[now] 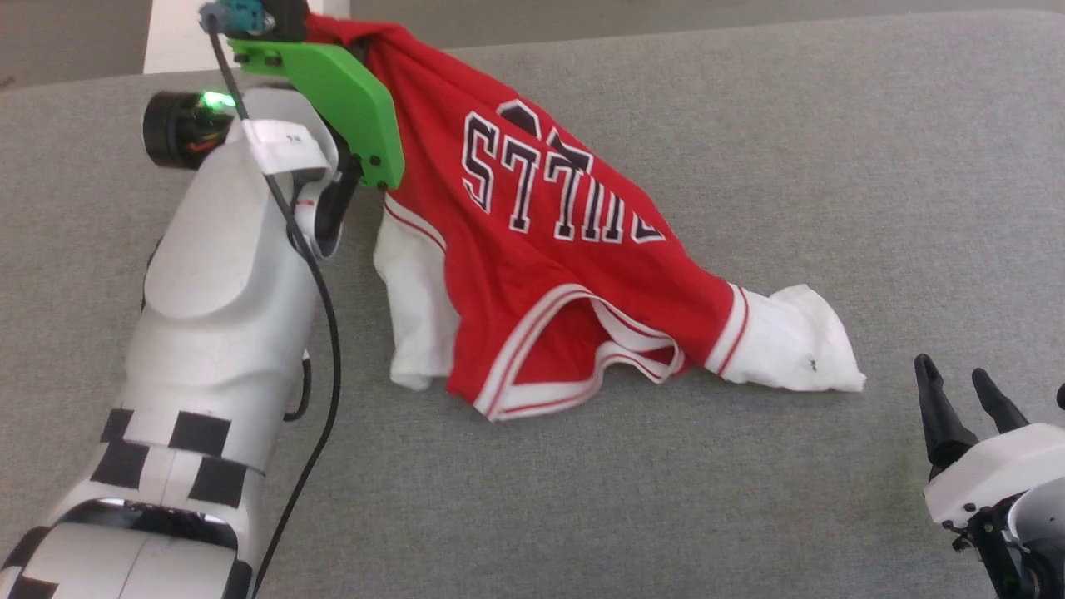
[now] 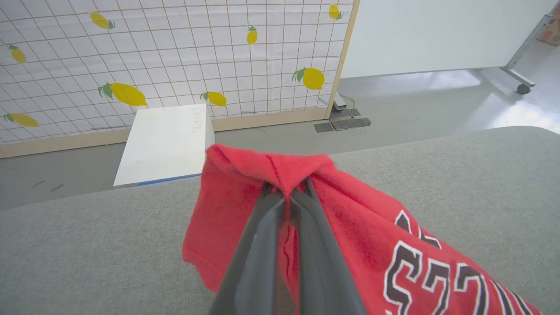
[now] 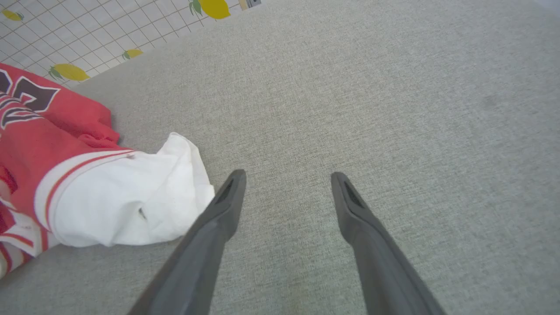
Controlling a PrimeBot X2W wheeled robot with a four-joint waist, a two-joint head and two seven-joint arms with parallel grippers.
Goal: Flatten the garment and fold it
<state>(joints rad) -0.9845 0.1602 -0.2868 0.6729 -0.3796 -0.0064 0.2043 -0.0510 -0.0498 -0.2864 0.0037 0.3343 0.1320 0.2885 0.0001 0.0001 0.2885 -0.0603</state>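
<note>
White forearm (image 1: 216, 316), green bracket (image 1: 345, 91), black cable (image 1: 334, 333), dark-fingered right hand (image 1: 951, 367)

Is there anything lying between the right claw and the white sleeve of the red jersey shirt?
Nothing visible: only bare grey fabric surface separates the open right claw from the white sleeve of the red jersey shirt.

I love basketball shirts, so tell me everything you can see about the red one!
The red jersey-style T-shirt looks like soft knit cloth, with white short sleeves, red-and-white striped trim and black, white-outlined BULLS lettering. It is crumpled, not flat. The robot's shut left hand pinches one red edge up; the rest drapes onto the grey fabric surface, one white sleeve lying near, not touching, the open right hand.
</note>
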